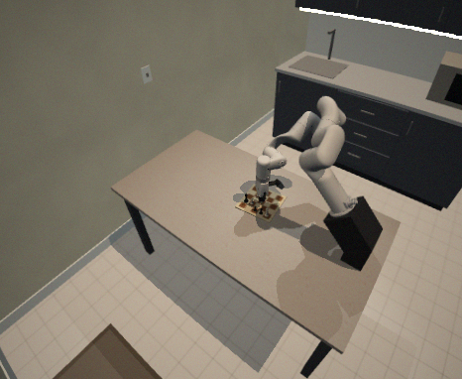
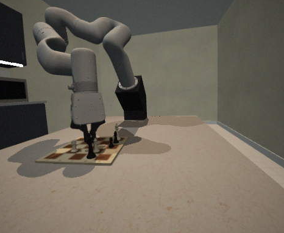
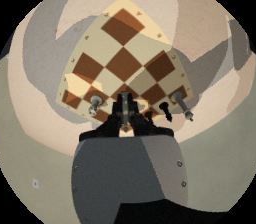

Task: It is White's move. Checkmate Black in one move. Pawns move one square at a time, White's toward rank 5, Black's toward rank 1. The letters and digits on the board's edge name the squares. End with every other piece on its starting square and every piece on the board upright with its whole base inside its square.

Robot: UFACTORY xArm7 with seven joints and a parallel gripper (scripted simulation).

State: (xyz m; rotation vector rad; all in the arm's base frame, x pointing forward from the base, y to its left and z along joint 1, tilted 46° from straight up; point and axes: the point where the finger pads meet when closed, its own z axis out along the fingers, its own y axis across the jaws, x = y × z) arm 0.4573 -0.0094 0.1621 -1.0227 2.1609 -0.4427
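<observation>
Hand [image 2: 89, 136] clamped on a chess piece over the brown-and-cream chequered chessboard [image 2: 106, 160].
Held piece [image 3: 124, 101] pale, kind unclear; tall black piece [image 2: 91, 151] close to the hand, on the board.

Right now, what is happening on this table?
A single robot arm reaches straight down over a small chessboard on the table. Its gripper is shut on a chess piece near the middle of the board; its colour is hard to tell. Several black and white pieces stand upright around it, among them a black piece at the near edge.
</observation>
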